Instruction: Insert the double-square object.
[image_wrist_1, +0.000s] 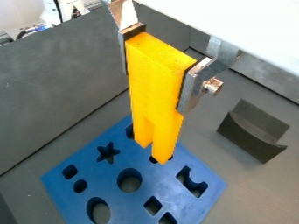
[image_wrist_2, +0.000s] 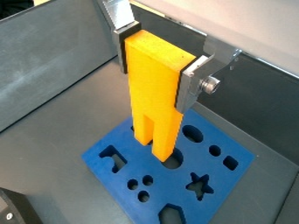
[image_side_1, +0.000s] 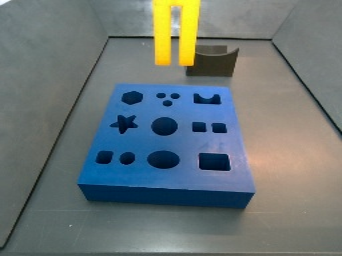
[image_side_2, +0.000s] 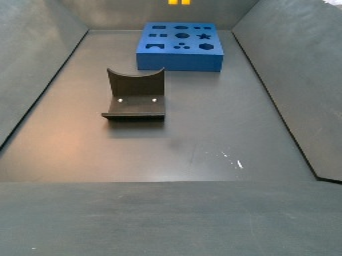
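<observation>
In both wrist views the gripper (image_wrist_1: 163, 63) pinches the double-square object (image_wrist_1: 156, 101) by its upper end, legs hanging clear above the blue board (image_wrist_1: 82, 179).

In a side view the yellow block (image_side_1: 175, 32) hangs upright above the board's (image_side_1: 167, 190) far edge, with the dark grey block (image_side_1: 211, 61) by the desk's (image_side_1: 54, 215) far edge.

In a side view only the block's leg tips (image_side_2: 179, 2) show, above the board (image_side_2: 183, 60).

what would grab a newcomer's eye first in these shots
The tall bright yellow plastic double-square object, clamped between the gripper's silver fingers, hangs legs-down above the blue board of shaped cut-outs. Next comes the dark grey arch-notched block, alone on the grey floor, apart from the board.
</observation>
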